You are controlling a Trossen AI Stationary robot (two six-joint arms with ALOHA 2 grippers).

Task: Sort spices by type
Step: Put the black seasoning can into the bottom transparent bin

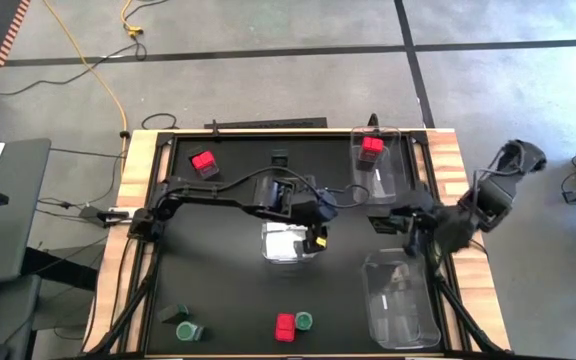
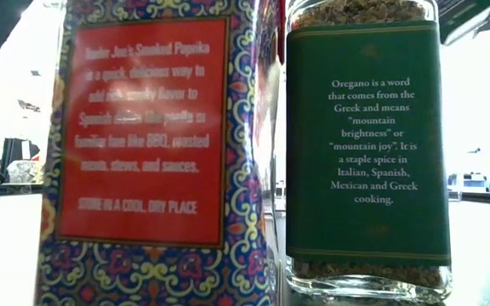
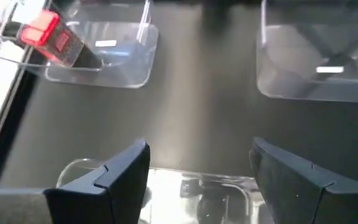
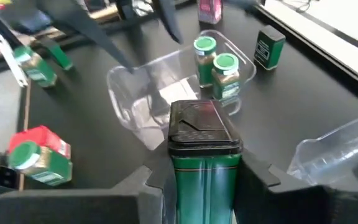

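Right gripper (image 4: pixel 197 180), low in its wrist frame, clamps a green tin with a black lid (image 4: pixel 202 146). Left gripper (image 3: pixel 197 171) hangs part-open, empty, above the middle bin (image 1: pixel 288 243). Foreground labels read "Smoked Paprika" (image 2: pixel 147 127) and "Oregano" (image 2: pixel 362 136).

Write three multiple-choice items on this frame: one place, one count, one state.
1. The red box at the high view's top right sits: A in a bin; B on bare table; C in a pincer.
2. Jars in the middle bin: A one; B two; C four.
3. The right pincer is: A open; B shut on a tin; C shut, empty.

A: clear walls surround it. B: two green lids stand inside. B: its fingers clamp the dark green tin.
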